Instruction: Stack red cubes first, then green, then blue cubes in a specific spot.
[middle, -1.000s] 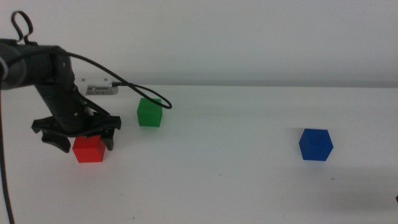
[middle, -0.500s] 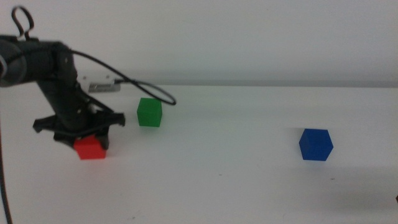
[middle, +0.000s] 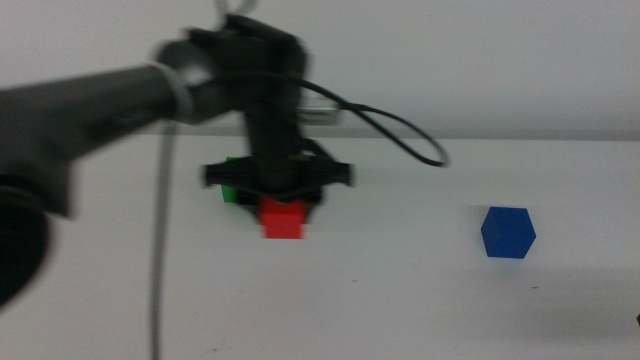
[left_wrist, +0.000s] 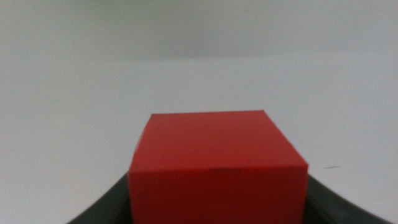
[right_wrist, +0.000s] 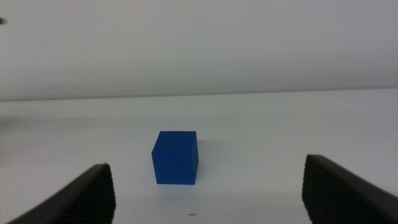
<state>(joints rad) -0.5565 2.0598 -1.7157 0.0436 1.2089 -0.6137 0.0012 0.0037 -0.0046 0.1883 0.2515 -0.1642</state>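
Already the left gripper (middle: 281, 205) has left the near-left part of the table, where a second ago it stood over the red cube (middle: 283, 218); it is now blurred with motion toward the middle, its jaws pinching that cube, which hangs clear of the tabletop (middle: 400, 300) just in front of the green cube (middle: 229, 190). That suggests the first block is being carried to the stacking spot, with no stack begun yet. In the left wrist view the red cube fills the space between the jaws, plain and matte, its top face level. The green cube is mostly hidden behind the arm, only a sliver showing. Farther right, the blue cube (middle: 508, 232) sits where it was, alone on the white surface. The right gripper (right_wrist: 205, 186) waits facing it, jaws spread wide, holding nothing.
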